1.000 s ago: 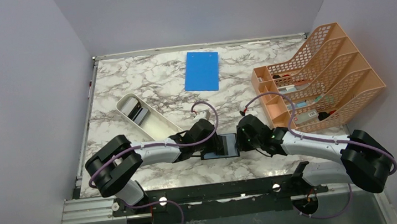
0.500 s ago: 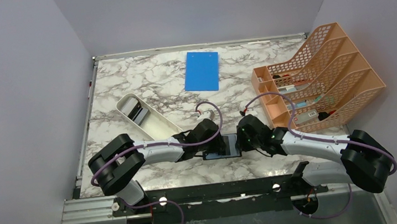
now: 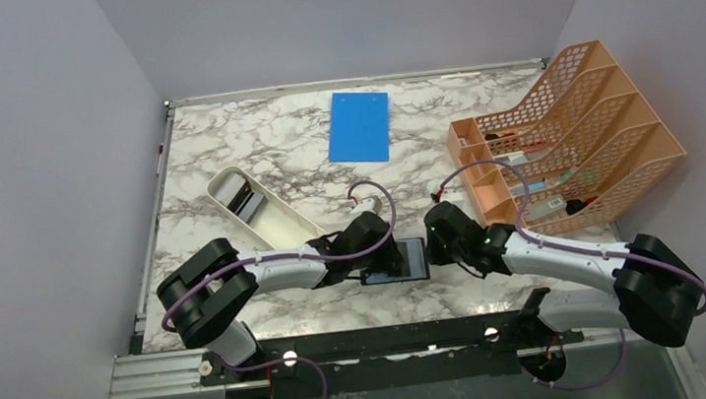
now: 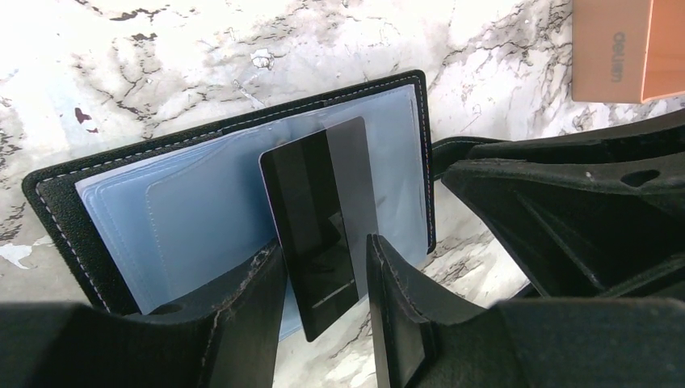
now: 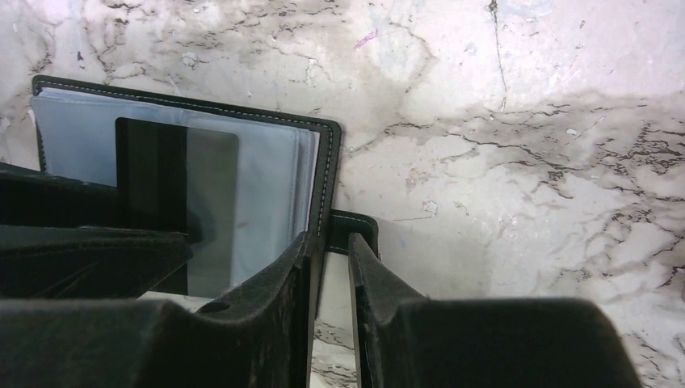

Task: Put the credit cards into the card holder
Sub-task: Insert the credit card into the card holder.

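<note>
Card holder [image 3: 409,259] lies open and flat, grey-blue pockets up, on the marble table [image 3: 255,150] near the front edge, between the two arms. Its long axis runs left to right across the table. The snap tab [image 5: 359,222] points toward the right arm.

We see one dark card [image 4: 317,218] on the open pockets. Its long axis lines up with the left gripper's [image 4: 325,252] fingers. The far end sits partly under a clear sleeve, and the near end sticks out past the holder's edge.

The left gripper's jaws are part open, one finger on each long edge of the card. We can't tell whether they pinch it or just flank it.

The right gripper [image 5: 330,240] has only a narrow gap, sitting over the holder's tab-side edge with the tab running into the gap. We can't tell whether it is clamped there.

The white tray [image 3: 261,207] is well apart, to the left rear.
</note>
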`<state>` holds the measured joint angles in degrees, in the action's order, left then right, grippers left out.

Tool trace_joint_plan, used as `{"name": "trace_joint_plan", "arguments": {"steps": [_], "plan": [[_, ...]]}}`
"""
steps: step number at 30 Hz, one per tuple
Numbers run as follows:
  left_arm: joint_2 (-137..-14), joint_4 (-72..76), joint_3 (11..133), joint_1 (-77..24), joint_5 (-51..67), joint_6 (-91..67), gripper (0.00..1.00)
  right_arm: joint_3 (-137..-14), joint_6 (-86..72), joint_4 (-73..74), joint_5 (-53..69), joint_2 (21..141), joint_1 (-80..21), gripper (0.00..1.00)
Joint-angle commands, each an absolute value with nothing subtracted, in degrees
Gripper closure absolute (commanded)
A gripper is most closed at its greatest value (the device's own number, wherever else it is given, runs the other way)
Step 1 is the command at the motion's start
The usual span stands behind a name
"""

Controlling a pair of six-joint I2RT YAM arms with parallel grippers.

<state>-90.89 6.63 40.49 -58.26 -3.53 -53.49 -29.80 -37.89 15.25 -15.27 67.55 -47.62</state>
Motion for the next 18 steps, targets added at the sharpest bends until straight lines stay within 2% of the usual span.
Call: {"name": "trace_joint_plan", "arguments": {"steps": [1,18], "plan": [[-90.6,4.1,41.2,-58.9,-4.7,-52.5,0.56,-30.8,-37.8,15.5,-17.6,69.3,-47.3,0.75],[-89.5,0.2,42.2,-59.2,-8.5,-51.5,0.54,-30.5,-37.5,14.4,-16.8,70.7,-47.1,0.76]]}}
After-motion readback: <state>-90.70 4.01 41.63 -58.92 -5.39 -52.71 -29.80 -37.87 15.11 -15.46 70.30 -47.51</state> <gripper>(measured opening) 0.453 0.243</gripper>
